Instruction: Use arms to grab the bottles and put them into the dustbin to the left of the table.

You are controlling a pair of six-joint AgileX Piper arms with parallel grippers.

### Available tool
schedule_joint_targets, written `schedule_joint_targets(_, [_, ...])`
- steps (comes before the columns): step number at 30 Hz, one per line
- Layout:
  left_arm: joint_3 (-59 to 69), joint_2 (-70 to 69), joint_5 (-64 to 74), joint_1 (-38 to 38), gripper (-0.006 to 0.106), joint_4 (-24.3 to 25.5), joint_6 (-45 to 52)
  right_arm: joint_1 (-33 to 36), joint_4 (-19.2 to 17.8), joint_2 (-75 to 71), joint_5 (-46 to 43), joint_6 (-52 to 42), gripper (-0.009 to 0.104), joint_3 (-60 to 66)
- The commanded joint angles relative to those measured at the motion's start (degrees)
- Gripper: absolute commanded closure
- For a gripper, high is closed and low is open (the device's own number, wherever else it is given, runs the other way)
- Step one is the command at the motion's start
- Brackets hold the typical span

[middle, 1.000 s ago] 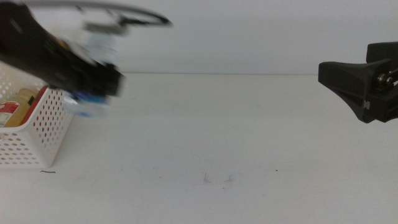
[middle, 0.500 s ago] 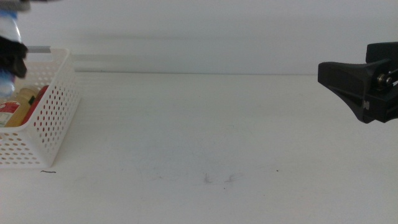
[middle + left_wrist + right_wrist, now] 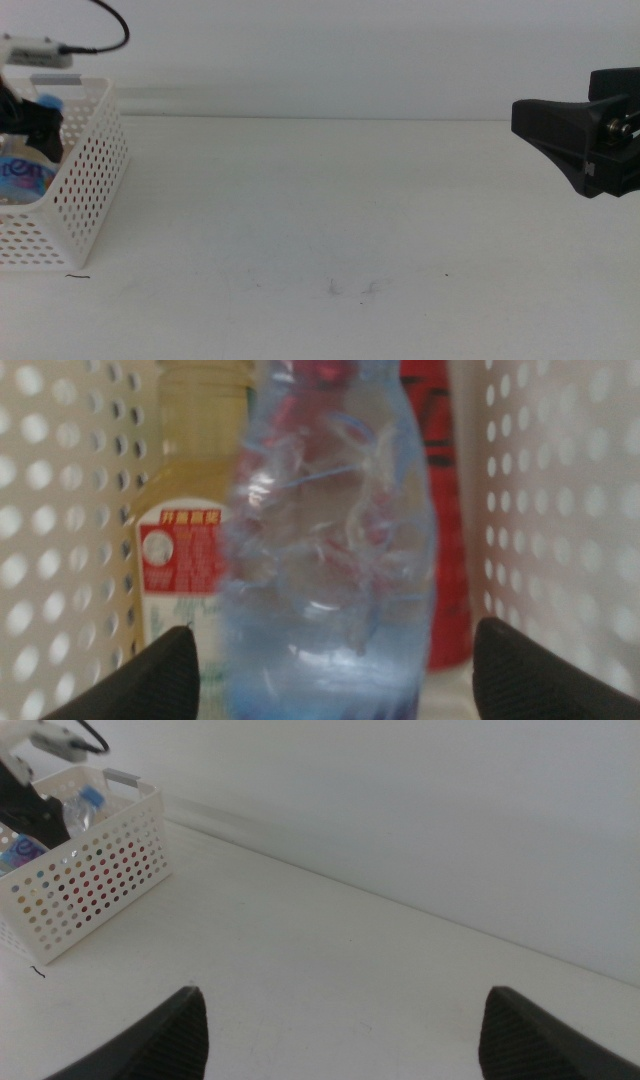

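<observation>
Left gripper over bin, jaws wide, water bottle loose between them atop tea bottle and can. Lift straight clear. Right gripper waits at the table's right side, open.

The right tool shows as 2 dark jaws set wide apart at the edge of the view, with nothing between them but bare white counter. Well apart from it, at the counter's far corner, stands the white perforated dustbin, its side dotted with round holes through which red and other colours show faintly. A clear water bottle with a blue cap pokes above the bin's rim, tilted, and a blue and white label shows beside it. The left arm, black with a white bracket and a black cable, reaches over the dustbin beside the bottle. A small dark scuff mark lies on the counter just in front of the bin.
</observation>
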Motion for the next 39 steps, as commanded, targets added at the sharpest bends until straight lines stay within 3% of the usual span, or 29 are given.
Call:
schedule_joint_targets(1, [-0.73, -3.51, 2.89, -0.54, 0.007, -1.01, -2.08, 0.13, -0.17, -0.20, -0.35, -0.15, 0.014, 0.09])
schedule_joint_targets(8, [2.82, -17.38, 3.76, -8.59, 0.007, -1.22, -5.78, 0.13, -0.17, -0.20, -0.35, -0.15, 0.014, 0.09])
schedule_joint_targets(17, [26.99, -50.05, -21.85, -24.22, 0.007, 1.41, -11.34, 0.13, -0.17, -0.20, -0.35, -0.15, 0.014, 0.09])
schedule_joint_targets(23, [40.02, -64.02, -34.39, -24.58, 0.007, 4.31, -12.26, 0.13, -0.17, -0.20, -0.35, -0.15, 0.014, 0.09])
schedule_joint_targets(39, [41.76, -71.43, -33.74, -24.58, 0.007, 5.36, -12.26, 0.13, -0.17, -0.20, -0.35, 0.01, 0.014, 0.09])
